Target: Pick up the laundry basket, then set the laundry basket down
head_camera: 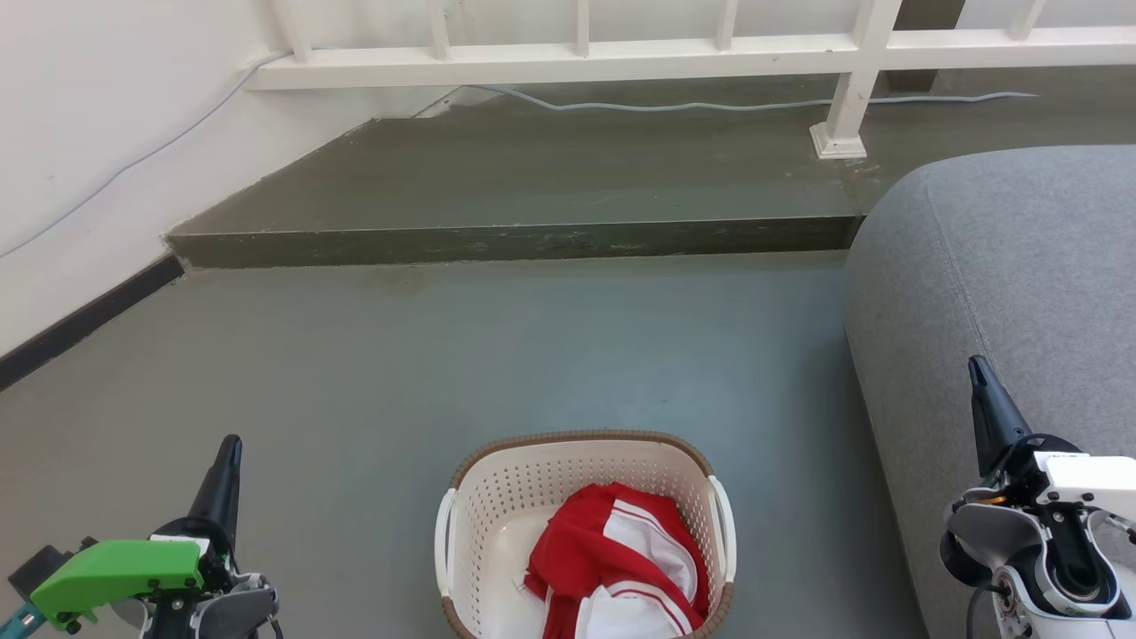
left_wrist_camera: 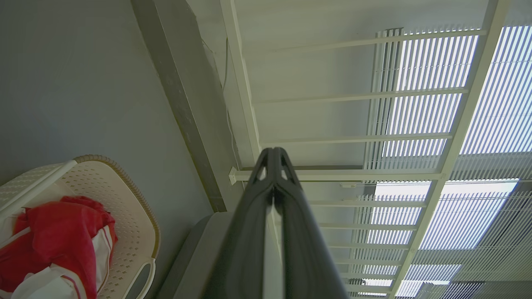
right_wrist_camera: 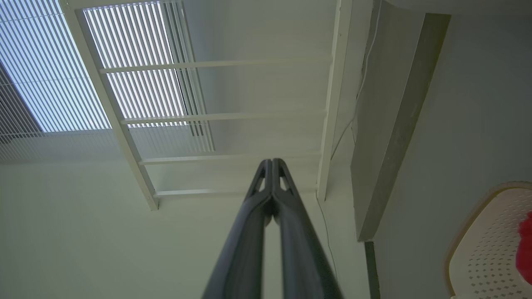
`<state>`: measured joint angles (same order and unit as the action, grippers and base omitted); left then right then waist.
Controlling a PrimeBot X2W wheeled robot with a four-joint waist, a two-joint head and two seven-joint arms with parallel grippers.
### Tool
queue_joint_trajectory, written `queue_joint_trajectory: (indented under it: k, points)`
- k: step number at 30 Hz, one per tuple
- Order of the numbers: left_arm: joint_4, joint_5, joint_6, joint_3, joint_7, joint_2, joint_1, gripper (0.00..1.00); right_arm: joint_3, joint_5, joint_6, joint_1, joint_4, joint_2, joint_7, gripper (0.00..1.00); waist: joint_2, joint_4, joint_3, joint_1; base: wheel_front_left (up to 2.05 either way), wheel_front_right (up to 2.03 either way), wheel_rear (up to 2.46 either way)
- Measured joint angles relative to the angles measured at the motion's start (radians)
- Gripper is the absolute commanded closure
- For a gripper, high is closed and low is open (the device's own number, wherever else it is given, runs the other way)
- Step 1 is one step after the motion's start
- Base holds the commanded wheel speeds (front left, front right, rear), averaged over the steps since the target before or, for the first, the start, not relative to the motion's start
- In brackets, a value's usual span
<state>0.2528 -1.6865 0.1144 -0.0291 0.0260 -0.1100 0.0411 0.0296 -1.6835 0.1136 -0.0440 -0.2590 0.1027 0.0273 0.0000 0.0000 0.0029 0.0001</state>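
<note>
The laundry basket (head_camera: 497, 506) rests on the grey floor at the bottom centre of the head view, cream-white and perforated with a brown rim and white side handles. A red and white garment (head_camera: 621, 568) lies inside it. My left gripper (head_camera: 229, 453) hangs to the basket's left, shut and holding nothing. My right gripper (head_camera: 979, 373) is to the basket's right, in front of the sofa, also shut and empty. The left wrist view has the basket (left_wrist_camera: 129, 220) at its lower left beside the closed left gripper (left_wrist_camera: 274, 155). In the right wrist view the basket (right_wrist_camera: 482, 249) shows at the lower right edge, away from the shut right gripper (right_wrist_camera: 272, 164).
A grey sofa (head_camera: 1021, 293) stands close on the right. Ahead, a raised grey step (head_camera: 515, 240) crosses the floor, topped by a white railing (head_camera: 621, 53) with a post (head_camera: 843, 115). A white wall (head_camera: 80, 133) with a dark baseboard runs along the left. A cable (head_camera: 639, 106) lies on the step.
</note>
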Motion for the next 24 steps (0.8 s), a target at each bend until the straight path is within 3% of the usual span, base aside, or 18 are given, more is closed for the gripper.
queue_joint_trajectory:
  k: [24]
  points:
    - [0.009,0.0,0.001,0.002,0.0,0.002,0.005,1.0,0.001,0.0,0.0,-0.009,-0.007,0.0,0.0,1.0,0.0,0.0,0.0,-0.0001,0.0,0.0,0.0]
